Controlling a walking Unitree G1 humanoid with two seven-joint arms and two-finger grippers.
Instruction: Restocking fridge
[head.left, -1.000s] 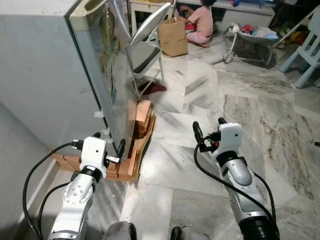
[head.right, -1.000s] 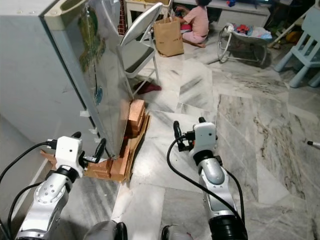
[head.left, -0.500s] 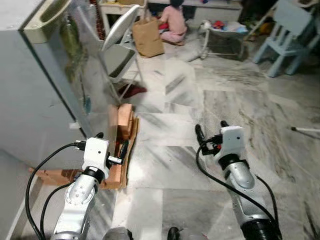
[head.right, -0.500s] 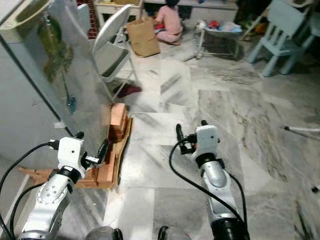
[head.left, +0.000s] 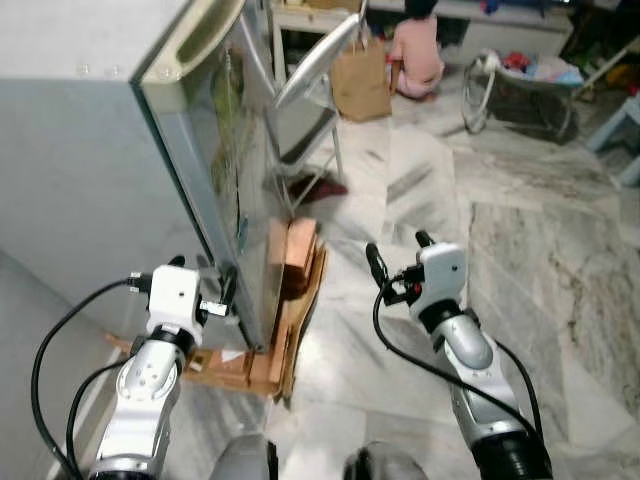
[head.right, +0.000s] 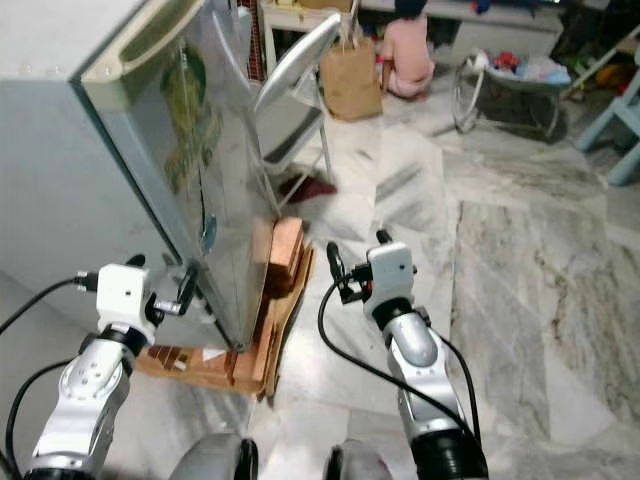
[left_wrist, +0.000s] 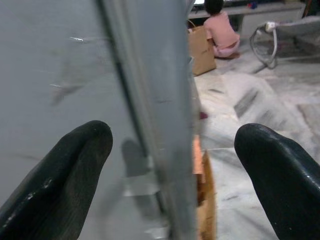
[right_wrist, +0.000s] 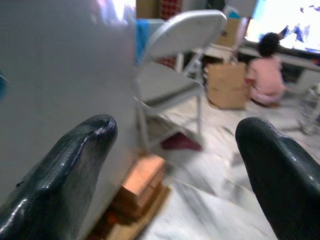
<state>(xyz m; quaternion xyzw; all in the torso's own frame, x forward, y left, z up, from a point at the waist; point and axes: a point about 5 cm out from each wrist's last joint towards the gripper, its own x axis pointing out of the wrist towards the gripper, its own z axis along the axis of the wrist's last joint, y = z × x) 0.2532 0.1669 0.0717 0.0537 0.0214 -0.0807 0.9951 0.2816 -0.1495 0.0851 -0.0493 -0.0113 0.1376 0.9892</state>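
A grey fridge (head.left: 90, 160) stands at my left on wooden blocks (head.left: 292, 262), and its shiny door (head.left: 238, 170) is shut. My left gripper (head.left: 203, 276) is open low down at the door's front corner. In the left wrist view its fingers (left_wrist: 65, 170) stand on either side of the door's edge (left_wrist: 150, 100) without touching it. My right gripper (head.left: 398, 252) is open and empty, held over the floor to the right of the blocks. In the right wrist view it (right_wrist: 177, 130) faces the door and the chair.
A grey folding chair (head.left: 310, 100) leans close to the fridge door. Behind it are a brown paper bag (head.left: 362, 82), a person sitting on the floor (head.left: 415, 45) and a baby bouncer (head.left: 520, 80). Marble floor (head.left: 520, 260) stretches to the right.
The whole picture has swung and tilted, so the camera moved; the fridge now looks nearer and taller. Both grippers keep the same open pose before me.
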